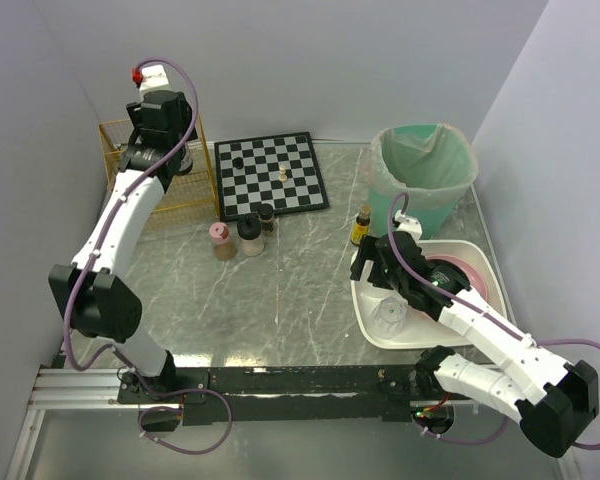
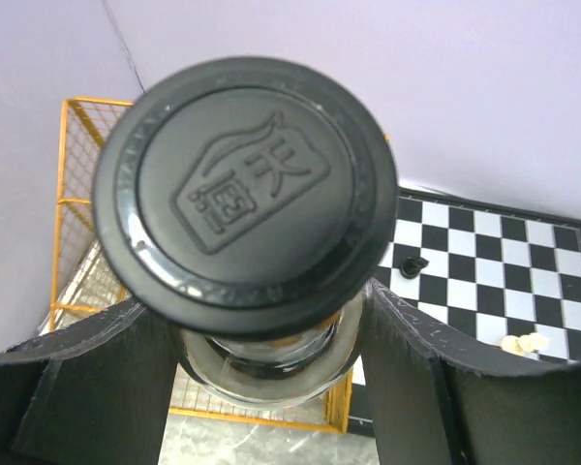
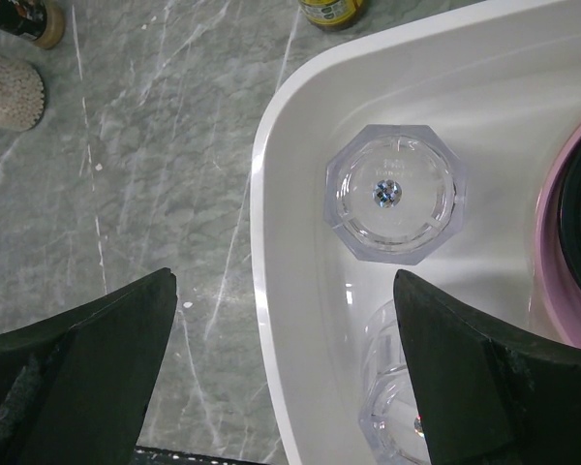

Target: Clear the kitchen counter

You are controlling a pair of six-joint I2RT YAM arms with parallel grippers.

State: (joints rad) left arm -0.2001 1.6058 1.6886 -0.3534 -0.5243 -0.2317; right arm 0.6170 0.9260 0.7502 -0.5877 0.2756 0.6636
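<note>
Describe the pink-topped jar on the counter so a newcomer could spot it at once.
Find the black-and-white chessboard at the back of the kitchen counter. Three small containers stand by its near left corner, and the pink-topped jar is the leftmost. The dark-capped jar and the slim dark-capped bottle beside it have no pink.

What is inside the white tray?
An octagonal clear glass, a second clear glass partly behind a finger of the right gripper, and a pink dish holding something dark. In the top view the right arm covers the middle of the tray.
</note>
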